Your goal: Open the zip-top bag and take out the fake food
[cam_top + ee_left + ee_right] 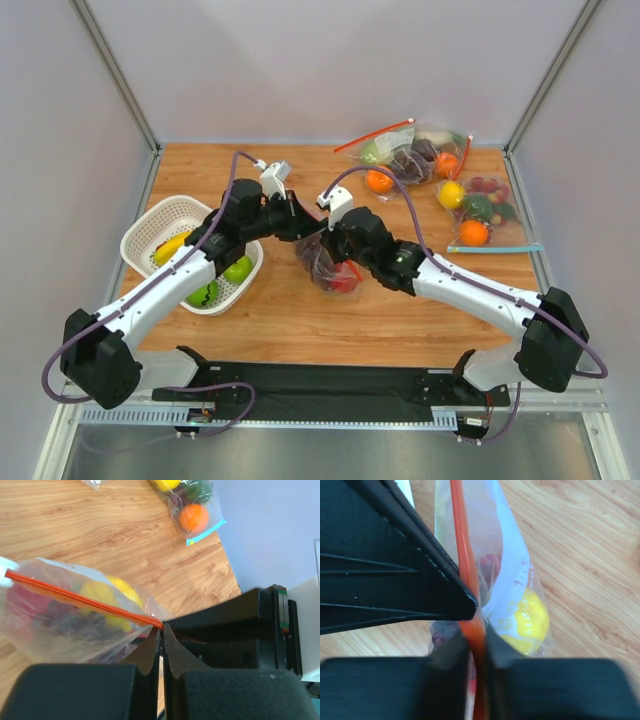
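The zip-top bag (pixel 326 264) is held over the table's middle between both grippers. Its red-orange zip strip (pixel 75 597) looks closed along the length I see. My left gripper (pixel 162 628) is shut on the strip, and in the top view (pixel 302 226) it sits on the bag's left. My right gripper (pixel 476 641) is shut on the strip (pixel 465 565) close by and shows in the top view (pixel 336 240) too. Inside the bag I see the fake food: a yellow fruit (pixel 531 620), dark purple grapes (pixel 62 621) and a red fruit (pixel 343 281).
A white basket (pixel 150 215) with bananas and green apples stands at the left. At the back right lie a red-strip bag (pixel 412 150), an orange in a clear bag (pixel 378 181) and a teal-strip bag (pixel 482 212), the last also in the left wrist view (pixel 196 515).
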`<state>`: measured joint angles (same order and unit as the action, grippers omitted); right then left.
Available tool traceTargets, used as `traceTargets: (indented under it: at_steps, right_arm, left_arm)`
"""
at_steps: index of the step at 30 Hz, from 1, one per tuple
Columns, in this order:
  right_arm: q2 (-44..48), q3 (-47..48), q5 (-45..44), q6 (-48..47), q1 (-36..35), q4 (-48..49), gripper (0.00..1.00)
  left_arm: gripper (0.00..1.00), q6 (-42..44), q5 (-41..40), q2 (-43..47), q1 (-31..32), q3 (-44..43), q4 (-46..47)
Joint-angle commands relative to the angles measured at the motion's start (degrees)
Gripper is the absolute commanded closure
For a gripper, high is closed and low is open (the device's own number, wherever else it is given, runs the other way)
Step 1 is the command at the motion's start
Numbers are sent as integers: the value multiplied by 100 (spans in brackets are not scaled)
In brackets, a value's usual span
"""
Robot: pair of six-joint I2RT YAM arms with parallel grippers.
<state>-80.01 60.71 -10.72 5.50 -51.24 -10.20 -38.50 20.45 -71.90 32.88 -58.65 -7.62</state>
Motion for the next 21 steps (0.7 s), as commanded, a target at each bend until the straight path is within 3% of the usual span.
traceTargets:
  at_steps: [1,2,3,6,11,15,21]
  right_arm:
    - [-24,99,-125,65,228,351,96]
    - [-6,21,138,213,342,386,100]
    - [29,-15,262,285,395,413,100]
    - [204,-164,613,451,589,457,100]
    - [538,-366,1815,803,1220,492,100]
    - [635,-542,2756,1085,1661,773,100]
    - [671,-841,3978,1576,2223,1344,100]
  left_arm:
    - [95,0,671,396,25,-24,419]
    - [88,61,671,413,16,-6,393]
    - [71,158,680,457,8,3,375]
    - [46,676,549,711,-63,-15,235]
    - [32,1493,372,1397,-431,143,94]
    - [29,1626,635,1582,-800,502,374]
    - [25,1249,1514,1162,-1223,1197,1973]
